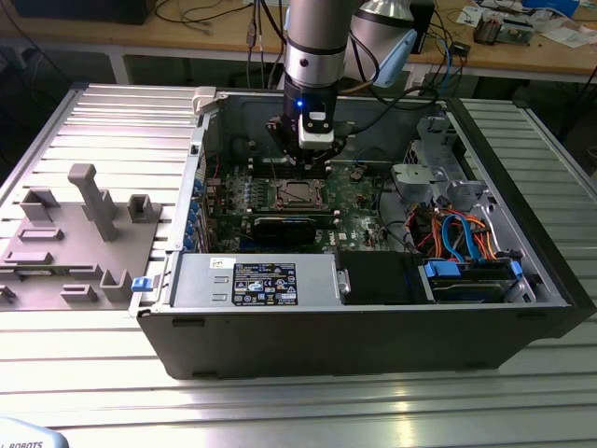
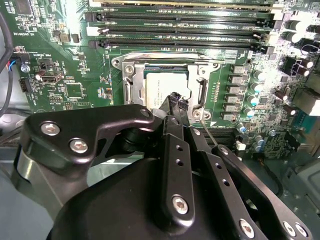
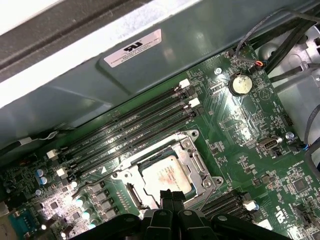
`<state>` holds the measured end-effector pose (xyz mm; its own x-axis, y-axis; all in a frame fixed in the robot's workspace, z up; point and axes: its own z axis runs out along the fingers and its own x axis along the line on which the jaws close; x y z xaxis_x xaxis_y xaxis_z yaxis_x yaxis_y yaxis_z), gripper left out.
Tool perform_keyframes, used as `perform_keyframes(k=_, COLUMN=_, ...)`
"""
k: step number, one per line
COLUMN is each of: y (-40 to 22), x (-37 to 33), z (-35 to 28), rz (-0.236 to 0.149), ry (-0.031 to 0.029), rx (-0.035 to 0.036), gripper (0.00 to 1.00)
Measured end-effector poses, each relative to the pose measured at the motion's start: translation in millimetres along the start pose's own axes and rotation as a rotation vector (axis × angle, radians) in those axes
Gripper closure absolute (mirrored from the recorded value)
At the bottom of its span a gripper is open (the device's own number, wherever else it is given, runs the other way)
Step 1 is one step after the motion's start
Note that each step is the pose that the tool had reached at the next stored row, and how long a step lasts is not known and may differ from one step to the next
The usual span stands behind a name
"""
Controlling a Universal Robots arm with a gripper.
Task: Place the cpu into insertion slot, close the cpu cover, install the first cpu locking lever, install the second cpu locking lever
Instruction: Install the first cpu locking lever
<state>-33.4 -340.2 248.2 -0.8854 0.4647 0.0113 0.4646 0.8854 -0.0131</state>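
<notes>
The cpu lies flat in the insertion slot on the green board, its dull silver top showing in both wrist views. The cpu cover is down around it, framing the chip through its square cut-out. My gripper hovers just over the socket's near edge with its black fingertips pressed together and nothing visible between them. A thin wire lever runs out from the socket corner beside the fingertips. In the exterior view the gripper hangs inside the open computer case above the socket.
Long memory slots run beside the socket. A black expansion card and a grey power supply box sit nearer the case front. Coloured cables fill the exterior view's right. A grey fixture plate lies outside the case.
</notes>
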Motion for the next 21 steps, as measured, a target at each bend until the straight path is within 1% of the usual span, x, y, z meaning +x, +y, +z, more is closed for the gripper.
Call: perform_keyframes(k=21, y=0.0, x=0.0, z=0.0, rz=-0.02, ry=-0.0002, rx=0.0002, gripper=0.89)
